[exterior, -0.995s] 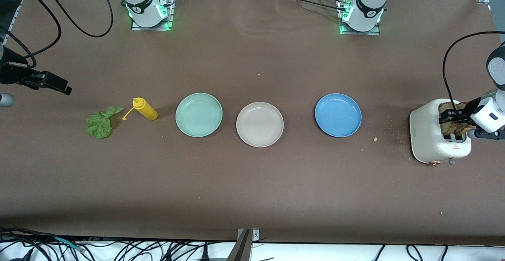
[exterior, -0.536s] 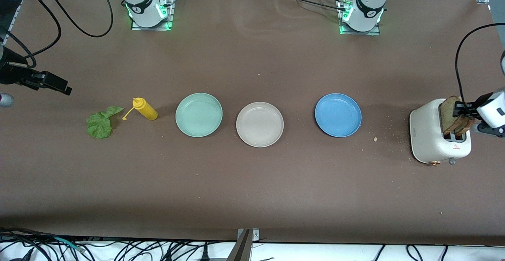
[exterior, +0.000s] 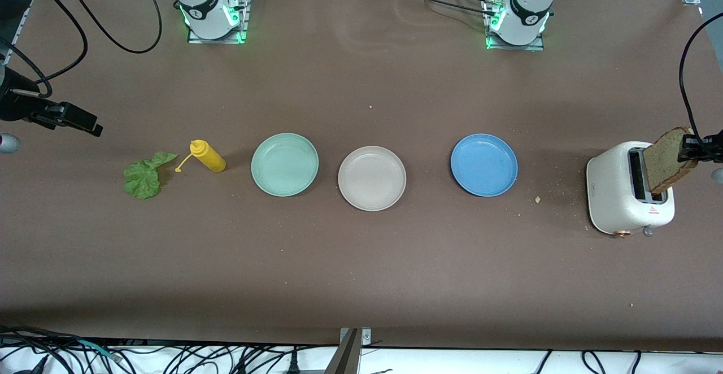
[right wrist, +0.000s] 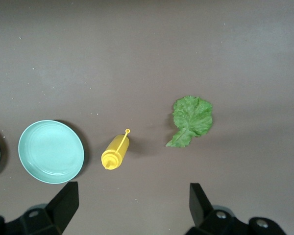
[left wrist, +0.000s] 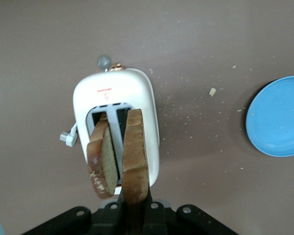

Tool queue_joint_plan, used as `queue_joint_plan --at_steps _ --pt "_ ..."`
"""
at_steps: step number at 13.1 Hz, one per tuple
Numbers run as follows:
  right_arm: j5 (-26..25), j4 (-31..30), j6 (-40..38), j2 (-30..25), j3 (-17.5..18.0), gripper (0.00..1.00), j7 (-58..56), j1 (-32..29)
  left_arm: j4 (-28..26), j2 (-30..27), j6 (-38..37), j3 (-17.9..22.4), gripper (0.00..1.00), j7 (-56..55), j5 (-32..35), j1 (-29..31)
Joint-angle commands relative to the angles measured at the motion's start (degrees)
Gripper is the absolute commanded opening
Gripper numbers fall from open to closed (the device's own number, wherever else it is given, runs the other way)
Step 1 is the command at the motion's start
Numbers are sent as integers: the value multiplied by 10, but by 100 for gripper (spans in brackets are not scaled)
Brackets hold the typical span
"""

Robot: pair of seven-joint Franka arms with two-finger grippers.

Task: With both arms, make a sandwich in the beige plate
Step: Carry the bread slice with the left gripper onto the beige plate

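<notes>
The beige plate [exterior: 371,178] sits bare at the table's middle. My left gripper [exterior: 690,149] is shut on a brown bread slice [exterior: 668,160] and holds it tilted above the white toaster [exterior: 613,193]. In the left wrist view the held slice [left wrist: 135,154] sits between the fingers of my left gripper [left wrist: 135,203]. A second slice [left wrist: 103,161] leans beside it, outside the fingers, its lower end at the toaster's [left wrist: 112,93] slots. The lettuce leaf [exterior: 142,176] lies flat toward the right arm's end. My right gripper [exterior: 90,127] waits open above that end, over the lettuce [right wrist: 192,120] in its wrist view [right wrist: 131,196].
A yellow squeeze bottle [exterior: 208,156] lies between the lettuce and the mint green plate [exterior: 284,164]. The blue plate [exterior: 484,164] sits between the beige plate and the toaster. Crumbs lie around the toaster.
My left gripper has risen and moved toward the table's end, lifting the bread slice up out of the toaster. The right arm has not moved.
</notes>
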Motion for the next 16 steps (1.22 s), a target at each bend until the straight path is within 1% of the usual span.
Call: queue_joint_plan --at_steps 1,2,5,6,7,9,10,11,13,14,16 --pt "-9 -19 8 -17 3 100 -8 -2 15 7 -14 1 0 -1 -78 -16" --pt "-9 -19 8 -17 3 100 -8 -2 15 11 -14 1 0 -10 -120 -21" --pt "-9 -19 8 -17 3 100 -8 -2 14 27 -14 1 0 -100 -244 -58" --pt "-9 -19 8 -17 3 100 -8 -2 14 35 -14 1 0 -128 -266 -84" --pt "-9 -19 8 -17 3 100 -8 -2 15 49 -13 1 0 -150 -272 -109" --pt "-9 -19 8 -17 3 100 -8 -2 15 77 -7 1 0 -176 -324 -152" --pt "-9 -19 8 -17 4 100 -8 -2 22 99 -3 1 0 -170 -359 -162" --pt "-9 -19 8 -17 4 100 -8 -2 44 128 -2 1 0 -170 -402 -173" --pt "-9 -21 9 -17 3 100 -8 -2 68 180 -2 1 0 -169 -484 -201" --pt "-9 -22 9 -17 3 100 -8 -2 79 201 0 1 0 -164 -512 -215" --pt "-9 -22 10 -17 3 100 -8 -2 86 228 46 1 0 -94 -539 -243"
